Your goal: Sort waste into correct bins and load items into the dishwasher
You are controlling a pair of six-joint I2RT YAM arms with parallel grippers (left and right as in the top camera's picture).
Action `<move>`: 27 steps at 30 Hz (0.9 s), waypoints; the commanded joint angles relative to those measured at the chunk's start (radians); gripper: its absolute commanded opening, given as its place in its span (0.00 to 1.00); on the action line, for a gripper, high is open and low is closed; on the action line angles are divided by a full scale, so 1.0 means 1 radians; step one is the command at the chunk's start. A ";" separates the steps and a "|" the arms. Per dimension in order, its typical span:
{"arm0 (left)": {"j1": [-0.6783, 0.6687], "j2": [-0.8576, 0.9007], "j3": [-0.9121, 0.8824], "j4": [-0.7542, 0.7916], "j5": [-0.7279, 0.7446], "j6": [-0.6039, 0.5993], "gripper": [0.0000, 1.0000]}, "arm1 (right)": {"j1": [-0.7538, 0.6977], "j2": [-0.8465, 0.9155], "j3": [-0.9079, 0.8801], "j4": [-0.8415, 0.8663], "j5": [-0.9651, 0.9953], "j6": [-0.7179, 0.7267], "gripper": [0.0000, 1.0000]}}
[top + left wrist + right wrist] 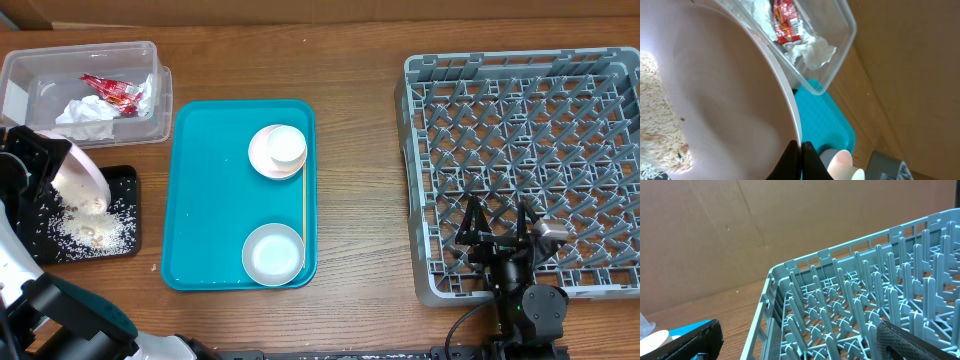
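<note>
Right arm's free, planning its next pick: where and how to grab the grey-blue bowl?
Likely pinch the rim of the bowl from above, one finger inside, one outside, on the edge facing the middle of the teal tray. It sits upright, mouth up; its right and near edges crowd the tray lip and the chopstick.

Bright, even light; the pink plate (715, 100) glares and blurs near the left-wrist lens.
</note>
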 commanded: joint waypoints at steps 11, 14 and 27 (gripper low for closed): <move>0.183 0.005 0.031 -0.060 0.312 0.229 0.04 | -0.003 -0.010 -0.010 0.004 -0.002 -0.003 1.00; 0.195 0.005 0.031 -0.054 0.399 0.301 0.04 | -0.003 -0.010 -0.010 0.004 -0.002 -0.003 1.00; 0.196 0.006 0.026 -0.076 0.497 0.374 0.04 | -0.003 -0.010 -0.010 0.004 -0.002 -0.003 1.00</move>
